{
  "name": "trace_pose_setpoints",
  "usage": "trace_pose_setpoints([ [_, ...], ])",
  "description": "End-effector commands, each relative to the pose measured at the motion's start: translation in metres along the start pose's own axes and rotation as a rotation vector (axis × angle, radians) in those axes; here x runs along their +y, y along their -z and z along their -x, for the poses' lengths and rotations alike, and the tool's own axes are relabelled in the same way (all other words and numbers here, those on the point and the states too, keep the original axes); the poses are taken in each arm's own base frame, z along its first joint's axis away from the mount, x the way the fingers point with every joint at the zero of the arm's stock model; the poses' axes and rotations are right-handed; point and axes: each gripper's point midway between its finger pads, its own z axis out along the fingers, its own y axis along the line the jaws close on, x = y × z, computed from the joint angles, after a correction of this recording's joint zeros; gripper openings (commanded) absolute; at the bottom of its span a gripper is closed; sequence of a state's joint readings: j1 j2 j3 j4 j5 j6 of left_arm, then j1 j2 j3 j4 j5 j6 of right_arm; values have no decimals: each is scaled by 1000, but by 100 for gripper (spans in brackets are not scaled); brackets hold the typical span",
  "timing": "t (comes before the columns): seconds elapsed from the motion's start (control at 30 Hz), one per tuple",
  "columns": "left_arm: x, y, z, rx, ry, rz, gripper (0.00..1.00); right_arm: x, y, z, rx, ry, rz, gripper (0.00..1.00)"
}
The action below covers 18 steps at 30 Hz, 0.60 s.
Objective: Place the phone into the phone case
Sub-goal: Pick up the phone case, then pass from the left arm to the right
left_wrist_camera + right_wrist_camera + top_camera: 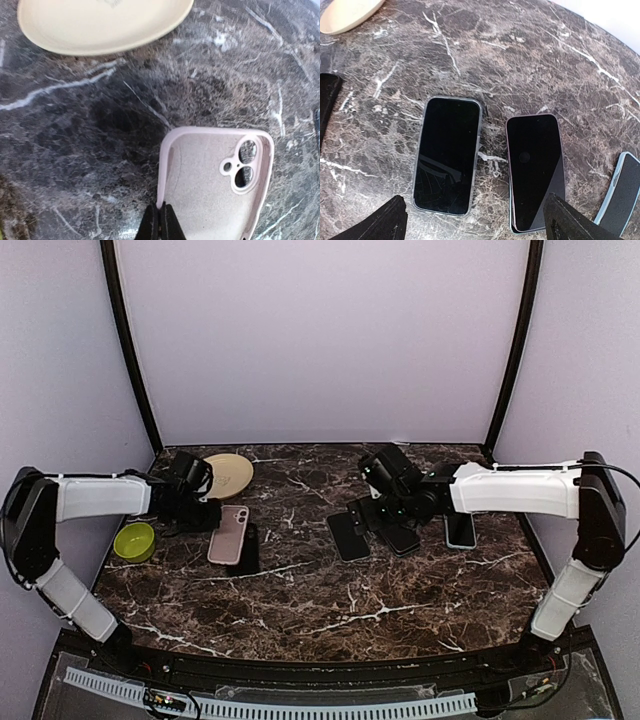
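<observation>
The pink phone case is held open side up above the marble table, camera cut-out at its far right; it also shows in the top view. My left gripper is shut on the case's left rim, its fingers pinched together. A black phone lies right beside the case. My right gripper is open wide and empty, low over two face-up dark phones: one in a clear case, the other stacked on something thin. In the top view the right gripper hangs over these phones.
A cream plate lies at the back left and a green bowl at the left edge. A blue-edged phone lies right of the right gripper. A black object sits at the left edge of the right wrist view.
</observation>
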<state>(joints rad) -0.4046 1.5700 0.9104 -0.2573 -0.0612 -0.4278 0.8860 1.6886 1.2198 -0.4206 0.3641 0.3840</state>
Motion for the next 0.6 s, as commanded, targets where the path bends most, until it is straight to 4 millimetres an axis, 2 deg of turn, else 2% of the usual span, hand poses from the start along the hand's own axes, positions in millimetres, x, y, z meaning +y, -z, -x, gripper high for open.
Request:
trace_pose_setpoints([
  [0.0,-16,59,29,-241,-7,-23,0,18,26,22,-91,32,86,95],
  [0.1,-42,100,34,-413,-95,-19,0,58,48,40,-188,93,234,94],
  [0.13,-43,115,41,-482,-91,-4,0,80,61,49,-241,117,324,94],
  [0.17,-55,121,35,-500,-118,-20,0,99,74,56,-285,144,401,94],
  [0.2,-55,134,41,-556,-108,-6,0,118,88,62,-327,166,480,94],
  [0.23,-65,140,35,-575,-131,-22,0,134,103,69,-376,176,552,94],
  [0.27,-68,154,42,-638,-132,-13,0,147,116,76,-423,172,625,94],
  [0.3,-79,160,35,-659,-164,-34,0,158,127,82,-459,164,696,94],
  [0.33,-82,174,42,-727,-163,-30,0,165,134,86,-485,143,747,93],
  [0.37,-93,179,37,-746,-188,-55,0,170,137,90,-502,119,779,93],
  [0.43,-105,196,38,-814,-199,-85,0,177,135,96,-514,88,807,91],
  [0.57,-114,205,33,-843,-198,-114,0,187,121,105,-508,29,817,88],
])
